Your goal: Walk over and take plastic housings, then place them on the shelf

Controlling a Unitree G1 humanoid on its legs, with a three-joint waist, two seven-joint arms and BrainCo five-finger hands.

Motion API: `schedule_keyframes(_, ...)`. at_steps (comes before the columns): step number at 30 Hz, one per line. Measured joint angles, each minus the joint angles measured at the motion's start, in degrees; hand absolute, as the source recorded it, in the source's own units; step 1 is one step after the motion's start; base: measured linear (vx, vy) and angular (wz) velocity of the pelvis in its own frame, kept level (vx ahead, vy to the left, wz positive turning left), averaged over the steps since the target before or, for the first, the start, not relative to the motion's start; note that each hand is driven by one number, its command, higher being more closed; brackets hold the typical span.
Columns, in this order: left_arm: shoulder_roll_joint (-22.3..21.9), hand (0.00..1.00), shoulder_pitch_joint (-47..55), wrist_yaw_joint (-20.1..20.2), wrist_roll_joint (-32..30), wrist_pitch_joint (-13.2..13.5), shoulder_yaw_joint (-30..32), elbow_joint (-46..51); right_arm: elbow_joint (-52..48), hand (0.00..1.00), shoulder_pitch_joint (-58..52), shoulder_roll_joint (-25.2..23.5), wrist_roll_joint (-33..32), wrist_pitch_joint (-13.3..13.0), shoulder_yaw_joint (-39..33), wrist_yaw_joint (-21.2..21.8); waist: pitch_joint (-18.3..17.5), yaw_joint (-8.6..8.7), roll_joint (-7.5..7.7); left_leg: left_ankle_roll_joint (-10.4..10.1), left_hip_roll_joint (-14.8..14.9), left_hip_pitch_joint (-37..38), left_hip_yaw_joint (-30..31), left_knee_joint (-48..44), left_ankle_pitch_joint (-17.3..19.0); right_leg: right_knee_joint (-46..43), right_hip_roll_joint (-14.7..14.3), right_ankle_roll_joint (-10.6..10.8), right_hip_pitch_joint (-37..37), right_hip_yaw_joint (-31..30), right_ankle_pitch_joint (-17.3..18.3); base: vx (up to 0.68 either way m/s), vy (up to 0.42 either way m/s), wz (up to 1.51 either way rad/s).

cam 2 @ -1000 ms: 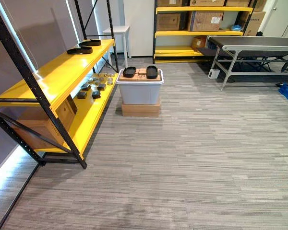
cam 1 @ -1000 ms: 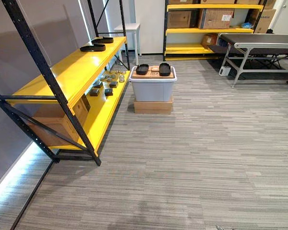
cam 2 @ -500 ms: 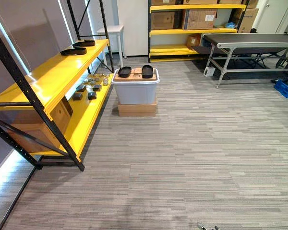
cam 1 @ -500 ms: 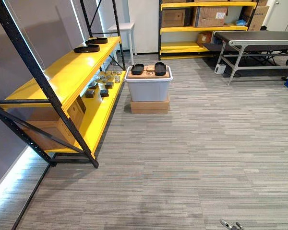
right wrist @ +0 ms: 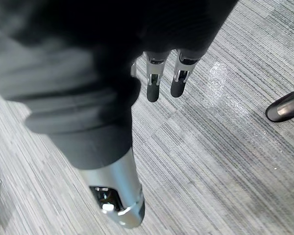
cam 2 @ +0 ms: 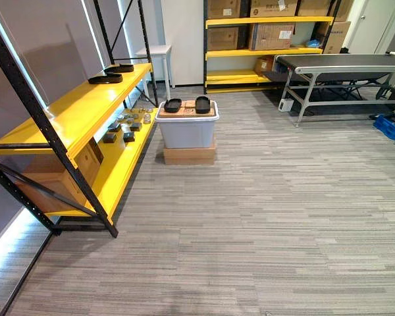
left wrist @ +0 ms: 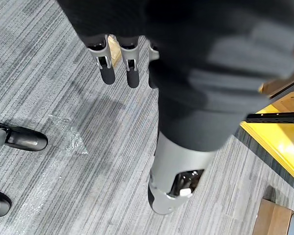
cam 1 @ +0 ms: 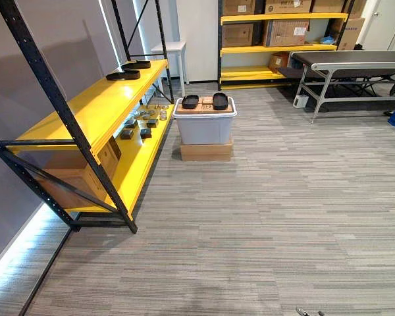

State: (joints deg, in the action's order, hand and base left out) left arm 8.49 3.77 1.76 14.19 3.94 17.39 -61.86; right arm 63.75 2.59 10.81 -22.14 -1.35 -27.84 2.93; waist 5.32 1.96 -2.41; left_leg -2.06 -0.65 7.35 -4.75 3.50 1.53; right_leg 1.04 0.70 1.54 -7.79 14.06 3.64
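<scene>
**A:** Where are the plastic housings?

**B:** Two black plastic housings (cam 1: 190, 101) lie side by side, slightly apart, on small cardboard boxes (cam 1: 205, 106). The boxes lie inside an open grey storage bin (cam 1: 205, 128). The bin stands on a flat cardboard box (cam 1: 206, 150) on the carpet floor (cam 1: 283, 217), well ahead of the robot.

**A:** And the shelf?

**B:** The yellow shelf (cam 1: 85, 108) with black posts runs along the wall on the robot's left, and the bin stands just beside its far end. Two shelved housings (cam 1: 123, 76) lie near each other at the far end of its upper board. The lower board holds small parts (cam 1: 145, 123) and a large brown carton (cam 1: 72, 174).

**A:** What are the hands doing?

**B:** The left hand (left wrist: 108, 66) hangs over the carpet, its fingers straight, side by side and not curled round anything. The right hand (right wrist: 154, 81) hangs the same way, its fingers straight and loose above the floor.

**A:** Anything else in the room?

**B:** A far rack (cam 1: 283, 47) with cardboard boxes stands against the back wall. A metal-legged table (cam 1: 355, 59) is at the right, and a small white stool (cam 1: 169, 47) stands behind the yellow shelf.
</scene>
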Motion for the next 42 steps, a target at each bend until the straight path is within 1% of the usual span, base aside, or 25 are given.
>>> schedule_keyframes(8, 0.0, 0.00, 0.3, -0.2, -1.0, 0.5, -1.0, 0.5, 0.4, 0.00, 0.8, -0.2, 0.0, 0.0, 1.3, -0.1, 0.0, -0.40, 0.59, 0.1, 0.0, -0.7, -0.5, -0.1, 0.1, 1.2, -0.3, -0.7, 0.7, -0.7, -0.7, 0.00, -0.008, -0.03)
schedule_keyframes(10, 0.0, 0.00, -0.1, -0.2, -1.0, 0.6, -1.0, 1.2, 0.5, 0.00, 1.9, -0.4, 0.0, 0.0, 2.2, -0.3, 0.4, -0.58, 1.03, 0.2, 0.0, -3.5, -0.5, -3.7, 1.4, 0.8, 0.0, -0.6, 2.1, -1.1, -0.9, -0.03, 0.004, -0.12)
schedule_keyframes(13, -0.1, 0.00, -1.9, -0.4, -0.9, 1.2, -3.8, 2.5, 0.6, 0.00, 3.5, -0.3, 0.0, 0.0, 2.2, -0.7, 2.0, -1.39, 0.66, 2.4, -0.1, -7.3, 0.0, -9.9, 4.7, -2.1, 0.4, 0.3, 4.4, -1.8, -0.2, -0.03, 0.046, -0.12)
schedule_keyframes(15, -0.4, 0.00, -1.9, -0.4, -0.9, 1.4, -5.6, 3.5, 0.3, 0.00, 4.1, -0.3, 0.2, 0.0, 2.4, -0.7, 3.8, -1.42, 0.10, 3.7, 0.1, -6.9, -0.2, -12.4, 8.1, -14.1, 1.8, 3.3, 8.7, -2.5, 5.1, -0.03, 0.129, -0.22)
schedule_keyframes(16, -0.5, 0.00, -2.0, -0.3, -0.9, 1.4, -5.9, 3.5, -0.1, 0.00, 4.0, -0.5, 0.3, 0.0, 3.5, -0.6, 5.1, -1.32, 0.11, 4.0, -0.4, -6.0, -0.1, -12.5, 9.0, -27.8, 4.2, 2.8, 14.3, -1.2, 7.1, -0.04, 0.114, -0.03)
schedule_keyframes(18, 0.2, 0.00, -1.8, -0.4, -1.2, 1.4, -8.0, 3.4, 0.2, 0.00, 2.6, -0.7, 0.5, 0.0, 4.4, -0.7, 6.4, -0.66, 0.66, 4.2, -1.4, -2.5, 0.1, -10.1, 9.1, -38.8, 7.0, 3.1, 20.2, 0.0, 8.6, 0.07, 0.136, 0.11)
schedule_keyframes(20, 0.9, 0.00, -1.8, -0.5, -1.5, 1.3, -8.3, 3.3, 0.4, 0.00, 1.4, -1.6, 0.5, 0.0, 4.4, -0.8, 6.9, 0.34, 0.27, 4.6, -1.2, -1.0, 1.5, -8.1, 9.1, -35.8, 7.3, 3.0, 23.5, 2.3, 8.5, 0.16, 0.059, 0.24)
schedule_keyframes(23, 2.1, 0.00, -5.4, -1.1, -2.7, 1.3, -8.1, 3.2, 0.9, 0.00, 1.0, -3.8, 0.9, 0.0, 4.2, -0.8, 8.8, 2.29, 1.02, 4.7, 0.1, 1.4, 4.4, -5.6, 10.2, -15.3, 5.9, 1.7, 26.7, 7.4, 2.8, 0.32, -0.070, 0.42)
schedule_keyframes(24, 2.0, 0.00, -5.8, -1.1, -3.1, 1.3, -8.0, 3.2, 1.0, 0.00, 0.7, -4.1, 1.1, 0.0, 4.2, -0.8, 8.9, 2.42, 1.27, 4.3, 0.3, 2.5, 4.8, -5.0, 10.8, -11.9, 5.8, 1.7, 26.9, 7.5, 1.0, 0.46, -0.156, 0.41)
schedule_keyframes(25, 1.8, 0.00, -5.8, -1.2, -3.7, 1.4, -7.6, 3.1, 1.1, 0.00, -0.4, -4.4, 2.4, 0.0, 3.9, -0.8, 8.8, 3.04, 1.30, 3.4, 1.3, 4.6, 5.9, -4.9, 13.5, -11.4, 5.4, 0.0, 27.3, 7.0, -3.9, 0.42, -0.169, 0.40)
schedule_keyframes(26, 1.6, 0.00, -5.2, -1.1, -3.8, 1.5, -7.5, 2.6, 1.1, 0.00, -1.1, -4.4, 2.5, 0.0, 3.5, -0.8, 8.0, 3.55, 0.44, 2.8, 2.8, 5.1, 6.3, -5.4, 14.1, -13.6, 4.5, -1.5, 27.6, 7.1, -5.1, 0.61, -0.242, 0.49)
schedule_keyframes(27, 1.3, 0.00, -4.4, -0.9, -4.3, 1.6, -5.4, 1.4, 1.2, 0.00, -2.8, -4.9, 2.6, 0.0, 2.6, -0.8, 6.1, 3.49, 0.22, 1.0, 3.9, 3.9, 6.5, -10.9, 15.3, -15.8, 3.6, -4.1, 27.8, 6.9, -6.3, 0.86, -0.329, 0.19)
schedule_keyframes(28, 0.1, 0.00, -3.8, -1.0, -4.4, 1.5, -1.0, 0.6, 2.0, 0.00, -2.7, -5.2, 2.6, 0.0, 0.2, -0.6, 6.2, 3.20, 0.19, -1.8, 5.1, 0.1, 6.3, -23.1, 15.1, -16.3, 2.3, -6.2, 25.2, 7.2, -4.3, 0.90, -0.323, 0.14)
schedule_keyframes(29, -1.1, 0.00, -3.1, -1.1, -4.4, 1.1, 2.7, 0.1, 2.0, 0.00, -2.9, -5.1, 2.6, 0.0, -1.6, -0.6, 6.4, 3.21, -0.07, -6.6, 6.1, -3.7, 6.2, -35.5, 11.8, -14.7, 1.1, -6.7, 21.5, 7.5, -2.7, 0.77, -0.273, 0.01)
schedule_keyframes(30, -1.8, 0.00, -2.5, -1.1, -4.4, 0.9, 4.7, 0.1, 1.9, 0.00, -3.2, -5.0, 2.6, 0.0, -1.8, -0.8, 6.6, 2.90, -0.26, -8.9, 7.0, -6.8, 6.1, -44.4, 7.4, -13.0, 0.2, -6.7, 18.3, 7.4, -2.0, 0.60, -0.196, -0.11)
schedule_keyframes(31, -2.7, 0.00, -1.2, -1.1, -4.6, 0.8, 7.1, 0.4, 1.6, 0.00, -3.4, -5.1, 2.6, 0.0, -1.7, -0.9, 7.1, 1.62, -0.37, -9.8, 9.9, -12.0, 4.2, -59.8, 5.9, -9.6, -2.0, -7.2, 12.0, 6.4, -1.1, 0.72, -0.217, -0.35)
schedule_keyframes(32, -3.0, 0.00, -0.3, -1.1, -5.1, 0.5, 8.2, 0.6, 0.3, 0.00, -3.4, -5.3, 2.6, 0.0, -1.3, -1.0, 7.3, 0.24, -0.01, -8.9, 12.4, -16.7, 1.0, -68.7, 6.4, -6.0, -3.5, -7.8, 6.1, 4.8, -0.6, 0.82, -0.215, -0.48)
schedule_keyframes(33, -3.0, 0.00, 0.0, -1.2, -5.6, 0.2, 8.1, 1.0, -0.5, 0.00, -3.4, -5.9, 2.6, 0.0, -1.3, -1.1, 7.3, -0.41, 0.49, -7.8, 13.2, -19.0, -0.9, -70.6, 7.1, -4.4, -3.5, -7.8, 3.9, 3.8, -0.2, 0.77, -0.164, -0.53)
schedule_keyframes(34, -3.6, 0.00, 0.7, -1.0, -5.9, -0.1, 8.1, 1.9, -2.2, 0.00, -2.8, -6.2, 2.6, 0.0, -1.3, -1.2, 7.2, -1.87, 1.05, -5.1, 14.3, -24.4, -4.8, -69.7, 8.8, -1.8, -3.3, -7.1, 0.4, 2.2, 0.7, 0.74, -0.090, -0.66)
schedule_keyframes(36, -4.5, 0.00, 1.5, -0.2, -6.4, -0.1, 8.0, 2.2, -1.9, 0.00, 0.1, -5.9, 2.6, 0.0, -1.5, -1.2, 7.7, -3.66, 1.41, -4.3, 12.9, -29.6, -7.9, -57.0, 9.8, -0.1, -1.5, -5.5, -3.0, -0.1, 2.4, 0.61, 0.014, -0.74)
schedule_keyframes(38, -5.5, 0.00, 3.3, -0.1, -6.6, -0.2, 7.4, 2.4, -2.2, 0.00, 2.9, -6.0, 3.4, 0.0, -1.3, -1.3, 8.4, -4.75, 2.17, -2.1, 8.5, -31.1, -7.4, -26.6, 6.9, 1.6, 2.2, -2.8, -8.2, -2.2, 5.2, 0.63, 0.123, -0.67)
schedule_keyframes(39, -5.8, 0.00, 4.0, -0.2, -6.7, -0.2, 6.7, 2.7, -2.6, 0.00, 3.0, -6.0, 3.5, 0.0, -0.6, -1.3, 7.9, -5.34, 1.48, -2.7, 8.8, -31.8, -7.5, -20.4, 6.3, 2.0, 2.3, -1.9, -9.2, -2.7, 6.2, 0.66, 0.202, -0.70)
schedule_keyframes(40, -5.9, 0.00, 5.1, -0.2, -6.7, -0.1, 5.2, 3.2, -2.0, 0.00, 3.0, -5.3, 4.0, -0.2, 0.9, -1.4, 7.2, -6.74, 0.83, -3.6, 9.6, -34.1, -6.1, -17.7, 4.3, 2.2, 2.9, -0.5, -10.8, -3.8, 9.3, 0.69, 0.274, -0.61)
schedule_keyframes(41, -5.8, 0.00, 5.6, -0.3, -6.7, -0.2, 5.1, 3.3, -1.1, 0.00, 2.3, -5.7, 4.7, -0.2, 2.3, -1.4, 6.1, -7.53, 2.03, -2.8, 7.0, -35.0, -3.8, -21.9, -1.3, 1.5, 5.0, 0.0, -12.5, -4.4, 10.3, 0.72, 0.300, -0.43)
schedule_keyframes(42, -6.0, 0.00, 5.7, -0.3, -6.7, -0.2, 5.0, 3.4, -1.0, 0.00, 2.1, -5.9, 4.8, -0.2, 2.9, -1.3, 5.5, -7.29, 2.84, -0.3, 5.1, -34.9, -1.9, -22.5, -2.9, -1.2, 6.2, 0.1, -11.8, -4.3, 10.3, 0.77, 0.340, -0.18)
